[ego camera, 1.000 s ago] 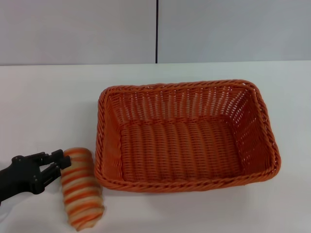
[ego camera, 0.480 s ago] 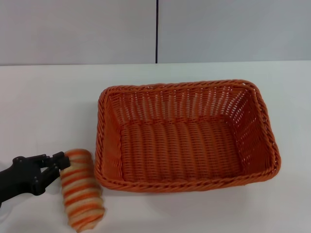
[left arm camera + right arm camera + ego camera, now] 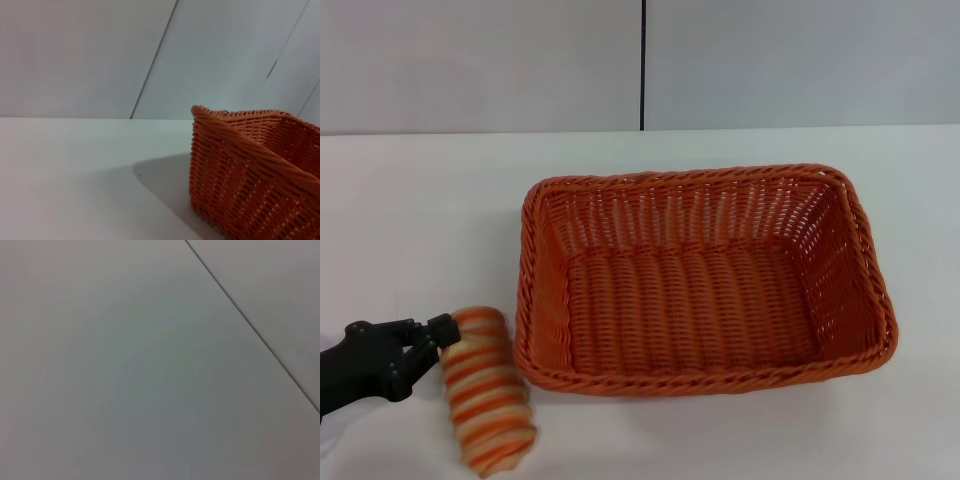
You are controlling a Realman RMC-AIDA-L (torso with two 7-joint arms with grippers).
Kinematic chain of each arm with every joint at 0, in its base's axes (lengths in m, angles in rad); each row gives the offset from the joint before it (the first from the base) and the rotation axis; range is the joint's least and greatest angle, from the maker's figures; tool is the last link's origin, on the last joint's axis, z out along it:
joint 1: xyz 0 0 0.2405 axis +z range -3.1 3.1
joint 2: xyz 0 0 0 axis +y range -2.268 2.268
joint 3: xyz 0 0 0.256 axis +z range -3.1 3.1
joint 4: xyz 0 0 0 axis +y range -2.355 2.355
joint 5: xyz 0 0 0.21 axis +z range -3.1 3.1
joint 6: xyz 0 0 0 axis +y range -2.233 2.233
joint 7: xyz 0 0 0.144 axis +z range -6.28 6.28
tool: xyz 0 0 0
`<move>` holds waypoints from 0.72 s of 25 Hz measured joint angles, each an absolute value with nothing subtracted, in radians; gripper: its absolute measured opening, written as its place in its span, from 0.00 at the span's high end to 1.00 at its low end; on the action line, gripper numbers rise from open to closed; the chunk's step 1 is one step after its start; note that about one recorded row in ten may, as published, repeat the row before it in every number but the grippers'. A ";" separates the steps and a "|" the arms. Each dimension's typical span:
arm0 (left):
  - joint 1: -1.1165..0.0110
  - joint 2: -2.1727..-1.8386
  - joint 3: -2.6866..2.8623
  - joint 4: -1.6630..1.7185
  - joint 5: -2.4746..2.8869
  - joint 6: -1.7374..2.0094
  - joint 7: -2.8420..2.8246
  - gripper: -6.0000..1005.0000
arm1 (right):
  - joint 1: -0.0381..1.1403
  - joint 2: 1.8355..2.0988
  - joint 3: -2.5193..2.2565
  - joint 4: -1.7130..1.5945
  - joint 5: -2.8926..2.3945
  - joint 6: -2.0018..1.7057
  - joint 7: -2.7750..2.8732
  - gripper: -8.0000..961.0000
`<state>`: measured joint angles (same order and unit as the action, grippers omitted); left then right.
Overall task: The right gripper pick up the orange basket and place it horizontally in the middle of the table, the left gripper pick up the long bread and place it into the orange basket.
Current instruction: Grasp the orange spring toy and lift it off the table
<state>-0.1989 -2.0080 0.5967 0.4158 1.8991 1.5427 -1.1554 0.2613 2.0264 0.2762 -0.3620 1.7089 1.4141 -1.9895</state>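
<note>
Your left gripper [image 3: 432, 335] has stayed in place over the last second, and the long bread [image 3: 485, 388] has barely shifted, its near end now almost at the bottom of your head view. You've got the black claw low at the near left of the table [image 3: 420, 220], its fingertips right against the far left end of the loaf; the fingers are nearly shut, but whether they are pinching the bread, you cannot tell from this angle. Look at that loaf: a plump oblong roll, ridged, banded in orange and cream stripes, lying on the white tabletop just beside the near left corner of the orange basket [image 3: 704, 282], angled with one end nearer you. The basket sits lengthwise across the middle of the table, rectangular, woven, with sloped sides and a braided rim, and nothing inside it. Your left wrist view catches one woven corner [image 3: 250, 170] of it close by, rising off the tabletop. Your right gripper is out of every view.
</note>
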 joint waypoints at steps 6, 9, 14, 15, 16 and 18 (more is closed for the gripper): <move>-0.199 -2.006 0.590 0.416 1.898 1.545 -1.157 0.93 | 0.263 2.026 0.276 -0.362 1.709 1.412 -1.990 0.45; -0.196 -2.003 0.574 0.416 1.894 1.553 -1.157 0.95 | 0.264 2.026 0.276 -0.362 1.709 1.412 -1.990 0.45; -0.188 -1.992 0.509 0.416 1.891 1.577 -1.156 0.97 | 0.268 2.026 0.276 -0.361 1.709 1.411 -1.990 0.45; -0.187 -1.990 0.500 0.416 1.891 1.581 -1.156 0.97 | 0.268 2.026 0.276 -0.361 1.709 1.411 -1.990 0.45; -0.187 -1.990 0.500 0.416 1.891 1.581 -1.156 0.97 | 0.269 2.026 0.276 -0.361 1.709 1.410 -1.990 0.45; -0.182 -1.986 0.439 0.416 1.890 1.598 -1.154 0.98 | 0.270 2.027 0.276 -0.361 1.709 1.405 -1.990 0.45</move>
<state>-0.1819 -1.9861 0.4392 0.4157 1.8902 1.5977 -1.1543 0.2700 2.0266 0.2761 -0.3607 1.7089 1.4054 -1.9895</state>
